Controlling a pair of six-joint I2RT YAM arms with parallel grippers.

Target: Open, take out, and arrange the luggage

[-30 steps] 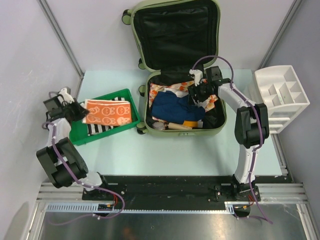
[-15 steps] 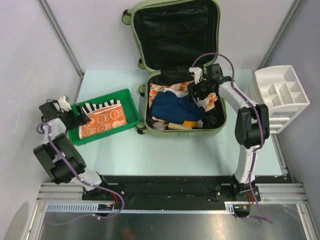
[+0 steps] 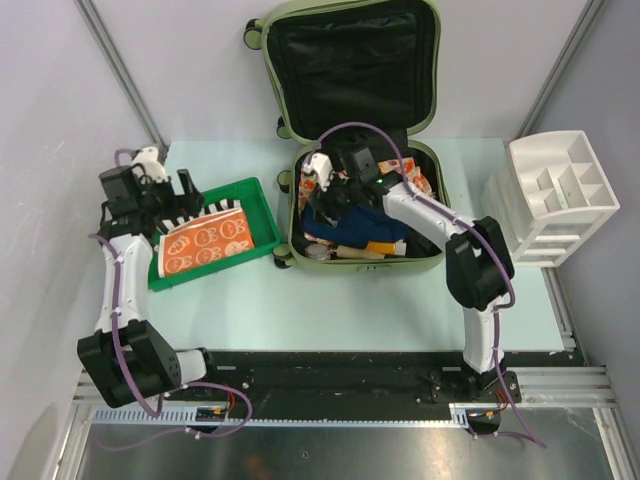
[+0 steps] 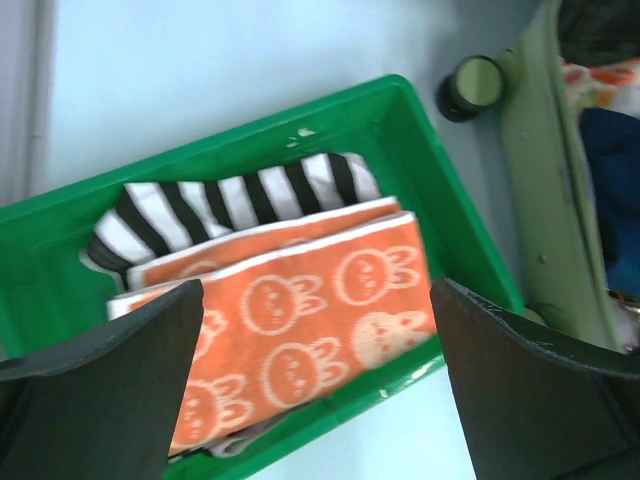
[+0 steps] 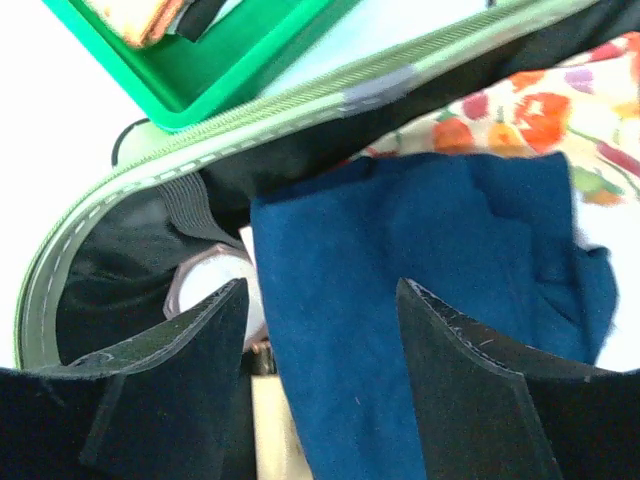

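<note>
Luggage: lies open at the far middle of the table, with the lid propped up at the back and the packed half facing the arms.
Right gripper: jaws spread wide and holding nothing, reaching into the packed half just above the blue cloth.
Left gripper: jaws also wide apart and empty, hovering over the green tray.
Inside the case: the blue cloth lies on top of a floral cloth. A small round jar sits near the front-left corner. Other small items along the front edge are too unclear to name.
In the tray: a folded orange rabbit-print towel lies over a black-and-white striped cloth, beside the case on its left.
White organizer: stands to the right of the case, and nothing shows in its compartments.
Done: the opening is complete, and two cloth items appear to have been taken out and laid in the tray.
Left: most of the contents are not yet out. By my reckoning the task is under halfway, and the blue cloth looks like the next pick.
</note>
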